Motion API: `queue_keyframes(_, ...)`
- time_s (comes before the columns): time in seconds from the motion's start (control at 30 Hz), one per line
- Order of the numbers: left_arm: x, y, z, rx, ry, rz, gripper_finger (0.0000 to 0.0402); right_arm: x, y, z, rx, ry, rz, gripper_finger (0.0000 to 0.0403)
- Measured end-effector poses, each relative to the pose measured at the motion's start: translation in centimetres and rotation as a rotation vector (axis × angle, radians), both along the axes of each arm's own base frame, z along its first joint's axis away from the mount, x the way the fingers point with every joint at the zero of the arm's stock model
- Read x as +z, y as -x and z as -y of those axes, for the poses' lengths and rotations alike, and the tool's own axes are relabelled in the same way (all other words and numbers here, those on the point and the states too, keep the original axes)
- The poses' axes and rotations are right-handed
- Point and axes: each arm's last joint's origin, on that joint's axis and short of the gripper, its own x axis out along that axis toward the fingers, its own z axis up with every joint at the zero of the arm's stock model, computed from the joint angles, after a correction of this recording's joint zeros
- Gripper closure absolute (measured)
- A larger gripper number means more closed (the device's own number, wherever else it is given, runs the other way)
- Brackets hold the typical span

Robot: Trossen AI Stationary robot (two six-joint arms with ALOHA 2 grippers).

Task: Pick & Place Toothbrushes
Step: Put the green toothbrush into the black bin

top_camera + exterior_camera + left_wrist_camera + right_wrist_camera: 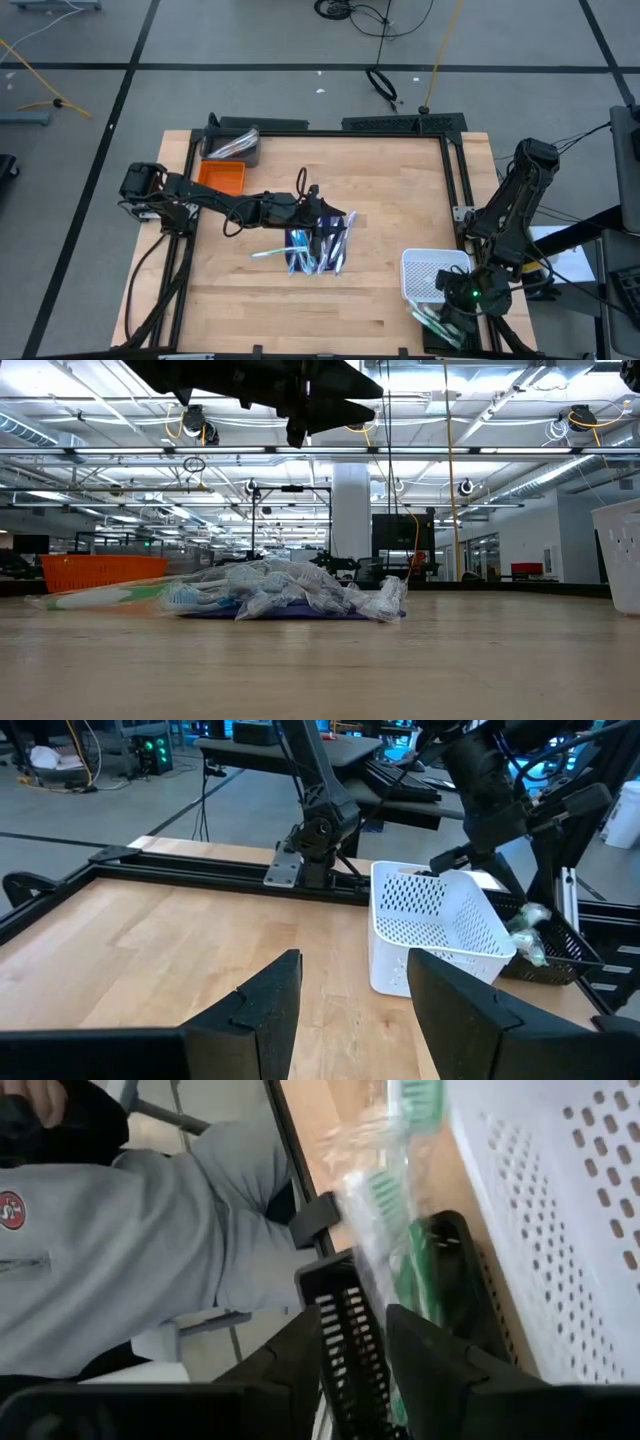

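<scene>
Wooden table, and the toothbrushes sit in a loose heap near its middle, most in clear wrappers, lying over a dark blue mat; one light green brush pokes out of the heap toward the left edge. Left gripper hangs right above that heap, fingers apart, nothing between them. Over at the near right corner, the right gripper is beside the white perforated basket, just inside the table's edge, fingers parted over a black slotted bin with green wrapped toothbrushes lying across it. An orange tray and a dark bin wait at the far left corner. A person in a grey trousers sits just past the table's near edge.
</scene>
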Motion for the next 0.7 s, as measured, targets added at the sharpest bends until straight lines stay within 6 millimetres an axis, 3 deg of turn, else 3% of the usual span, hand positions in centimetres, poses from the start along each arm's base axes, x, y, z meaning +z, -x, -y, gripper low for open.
queue_keyframes(0.4,-0.1,0.0,0.0,0.0,-0.001,-0.006,0.0215,0.2,-0.1,-0.1,0.027,0.024,0.079,0.0293)
queue_keyframes(0.7,-0.8,0.2,0.0,0.008,0.031,-0.088,0.0215,1.3,-1.9,0.6,-0.017,0.201,0.436,0.0293)
